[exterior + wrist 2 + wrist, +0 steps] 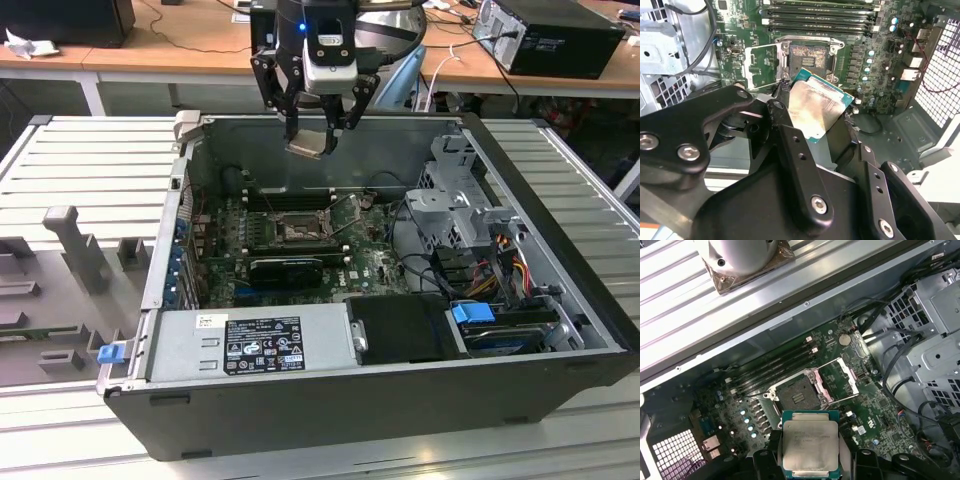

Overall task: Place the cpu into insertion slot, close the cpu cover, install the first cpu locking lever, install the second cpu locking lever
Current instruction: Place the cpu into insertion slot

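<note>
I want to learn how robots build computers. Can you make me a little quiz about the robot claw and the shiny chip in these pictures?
1. Pick one: what does the gripper hold over the open computer case?
A. a cable
B. the cpu
C. a screwdriver

2. True or false: the cpu lies inside the insertion slot.

3. Fill in the word: the cpu cover beside the slot is swung ____.

Key:
1. B. The fingers clamp the cpu by its edges.
2. False. The slot is bare, and the cpu hangs above the board.
3. Open.
</note>
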Robot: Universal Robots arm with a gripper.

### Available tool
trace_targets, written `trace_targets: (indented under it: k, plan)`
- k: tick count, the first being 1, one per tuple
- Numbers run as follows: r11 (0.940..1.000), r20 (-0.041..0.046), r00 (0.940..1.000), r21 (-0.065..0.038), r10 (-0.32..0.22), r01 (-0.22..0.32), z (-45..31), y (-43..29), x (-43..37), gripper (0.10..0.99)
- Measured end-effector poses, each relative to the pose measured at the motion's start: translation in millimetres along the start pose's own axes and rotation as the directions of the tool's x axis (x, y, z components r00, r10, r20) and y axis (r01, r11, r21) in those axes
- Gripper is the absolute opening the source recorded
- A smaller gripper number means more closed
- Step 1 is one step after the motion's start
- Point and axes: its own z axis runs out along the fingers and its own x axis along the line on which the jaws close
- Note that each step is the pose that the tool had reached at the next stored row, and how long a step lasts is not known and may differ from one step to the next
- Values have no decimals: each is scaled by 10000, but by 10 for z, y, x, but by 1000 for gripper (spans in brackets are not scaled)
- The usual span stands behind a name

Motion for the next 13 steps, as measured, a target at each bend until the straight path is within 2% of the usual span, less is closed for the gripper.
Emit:
trace_targets:
  k: [7, 13]
  plan:
    - [9988, 44, 9988, -10, 494, -494, 0, 0, 0, 541]
    - [9942, 95, 9942, -25, 1073, -1073, 0, 0, 0, 541]
